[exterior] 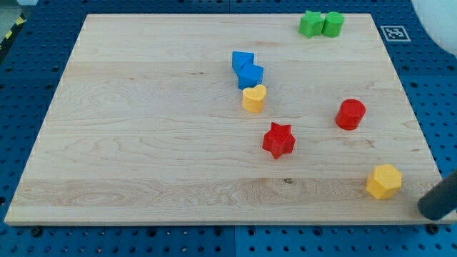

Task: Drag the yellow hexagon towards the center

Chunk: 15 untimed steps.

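The yellow hexagon (384,180) lies near the board's bottom right corner. My tip (431,208) is the lower end of a dark rod that enters from the view's right edge. It sits just right of and slightly below the hexagon, near the board's edge, with a small gap between them. The wooden board (143,143) fills most of the view.
A red star (279,140) lies near the middle. A yellow heart-like block (253,98) sits just below two blue blocks (246,69). A red cylinder (350,114) is at the right. Two green blocks (320,23) sit at the top right.
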Tool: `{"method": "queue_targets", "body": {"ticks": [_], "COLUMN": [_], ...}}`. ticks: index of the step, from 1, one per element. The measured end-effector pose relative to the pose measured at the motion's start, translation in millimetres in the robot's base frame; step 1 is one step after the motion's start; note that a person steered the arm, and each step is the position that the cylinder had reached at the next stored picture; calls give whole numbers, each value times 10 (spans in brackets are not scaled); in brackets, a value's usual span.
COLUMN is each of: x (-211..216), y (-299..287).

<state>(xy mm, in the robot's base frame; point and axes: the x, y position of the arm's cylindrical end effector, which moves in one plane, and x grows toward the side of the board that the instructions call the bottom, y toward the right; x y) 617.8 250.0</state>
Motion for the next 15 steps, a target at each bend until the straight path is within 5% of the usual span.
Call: {"method": "queue_targets", "body": {"ticks": [4,15], "x": [-183,-628], "y": [-536,-506]}}
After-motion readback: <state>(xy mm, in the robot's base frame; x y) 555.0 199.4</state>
